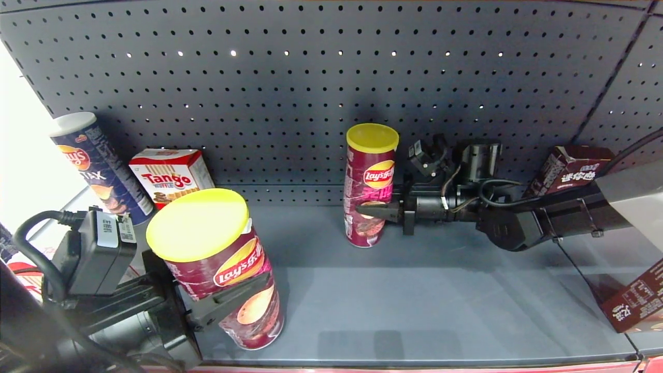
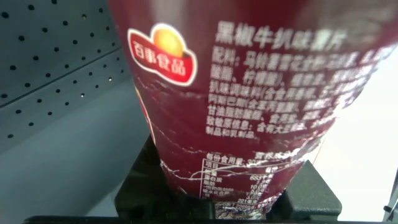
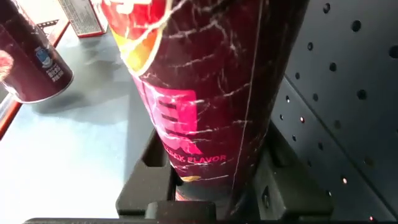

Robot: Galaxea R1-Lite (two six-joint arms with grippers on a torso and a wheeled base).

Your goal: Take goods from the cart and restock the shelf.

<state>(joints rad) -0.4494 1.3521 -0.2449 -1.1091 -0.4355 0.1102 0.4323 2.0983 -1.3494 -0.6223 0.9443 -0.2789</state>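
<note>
Two maroon chip cans with yellow lids are on the grey shelf. My left gripper is shut on the near can, which tilts at the shelf's front left; the left wrist view shows that can pressed between the fingers. My right gripper is shut on the far can, which stands upright near the pegboard back wall. From the right wrist, this can sits between the fingers, with the near can farther off.
A dark blue chip can and a wafer box stand at the back left. Dark brown boxes sit at the right, one near the front right edge. Bare shelf lies between the two cans.
</note>
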